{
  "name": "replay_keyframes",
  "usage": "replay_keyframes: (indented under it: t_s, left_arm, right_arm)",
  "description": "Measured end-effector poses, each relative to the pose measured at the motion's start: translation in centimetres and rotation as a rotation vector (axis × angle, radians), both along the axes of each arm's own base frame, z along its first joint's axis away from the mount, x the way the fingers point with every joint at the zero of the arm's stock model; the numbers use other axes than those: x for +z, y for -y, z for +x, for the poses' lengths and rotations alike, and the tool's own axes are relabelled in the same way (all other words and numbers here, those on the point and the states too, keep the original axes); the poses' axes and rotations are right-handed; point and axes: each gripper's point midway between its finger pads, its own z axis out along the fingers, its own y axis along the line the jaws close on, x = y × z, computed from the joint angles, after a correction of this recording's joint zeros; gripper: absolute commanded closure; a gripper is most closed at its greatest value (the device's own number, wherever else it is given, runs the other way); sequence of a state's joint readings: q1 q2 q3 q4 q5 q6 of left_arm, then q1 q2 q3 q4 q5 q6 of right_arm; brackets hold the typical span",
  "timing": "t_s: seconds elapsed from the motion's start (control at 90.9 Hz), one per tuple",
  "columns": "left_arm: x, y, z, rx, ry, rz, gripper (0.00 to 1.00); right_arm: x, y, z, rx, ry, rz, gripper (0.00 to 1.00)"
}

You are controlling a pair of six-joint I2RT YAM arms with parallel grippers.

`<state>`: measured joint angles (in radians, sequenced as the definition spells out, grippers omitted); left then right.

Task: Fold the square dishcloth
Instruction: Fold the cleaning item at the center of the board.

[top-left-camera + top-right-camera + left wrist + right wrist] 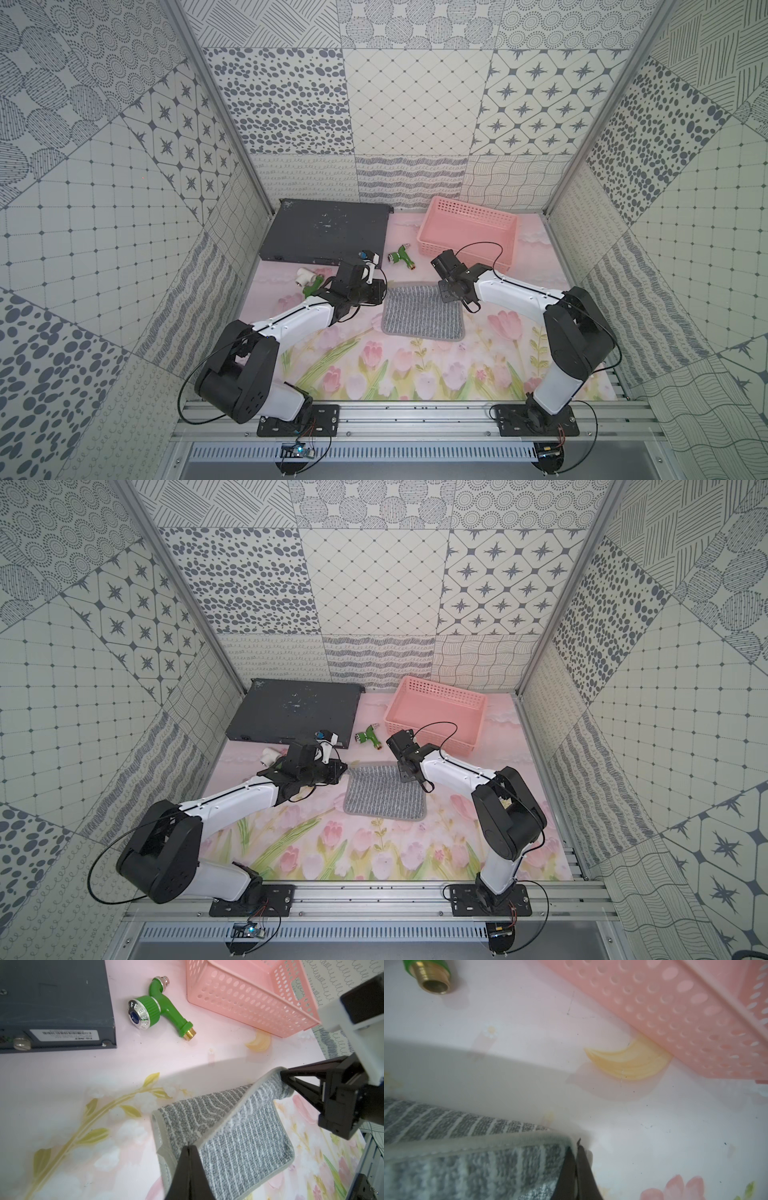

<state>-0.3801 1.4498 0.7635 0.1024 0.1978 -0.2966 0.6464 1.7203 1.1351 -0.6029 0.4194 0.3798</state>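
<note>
Both left gripper (188, 1147) and right gripper (576, 1144) clamp the raised twelve-o'clock hem of the fuzzy gray striped square dishcloth (422, 318), lying at seven o'clock from the pink perforated plastic basket (469, 232).

Patchwork walls (415, 104) all round here: off-white panels printed in gray dots, stars, diamond grids, wavy lines and curls, joined by aluminium corner posts (232, 124). Under the left gripper (188, 1148) and the right gripper (283, 1075) the table (374, 374) wears a pale pink mat (374, 854) painted with tulips and green leaves, and the light is soft and even, shadows faint.
</note>
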Motion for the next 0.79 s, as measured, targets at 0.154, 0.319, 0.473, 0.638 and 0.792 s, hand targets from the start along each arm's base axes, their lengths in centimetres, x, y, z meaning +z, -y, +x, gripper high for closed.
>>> replay_keyframes:
  t_s: [0.154, 0.319, 0.473, 0.638, 0.792]
  left_arm:
    - [-0.1, -0.3, -1.4, -0.003, -0.008, -0.016, 1.00]
    - [-0.7, -0.4, -2.4, -0.003, -0.025, -0.031, 1.00]
    - [-1.4, -0.6, -3.2, -0.001, -0.054, -0.043, 1.00]
    - [-2.3, -0.8, -4.1, 0.005, -0.081, -0.046, 1.00]
    - [-2.7, -0.8, -4.7, 0.006, -0.100, -0.062, 1.00]
  right_arm:
    - [0.1, 0.4, -1.1, -0.026, 0.013, 0.012, 0.98]
    - [0.6, 0.3, -2.0, -0.041, 0.032, 0.044, 0.96]
    - [0.1, -0.2, -3.3, -0.035, 0.024, 0.037, 0.95]
    - [-0.4, -0.4, -4.3, -0.043, 0.019, 0.019, 0.95]
    - [-0.6, -0.1, -4.6, -0.070, 0.025, 0.012, 0.97]
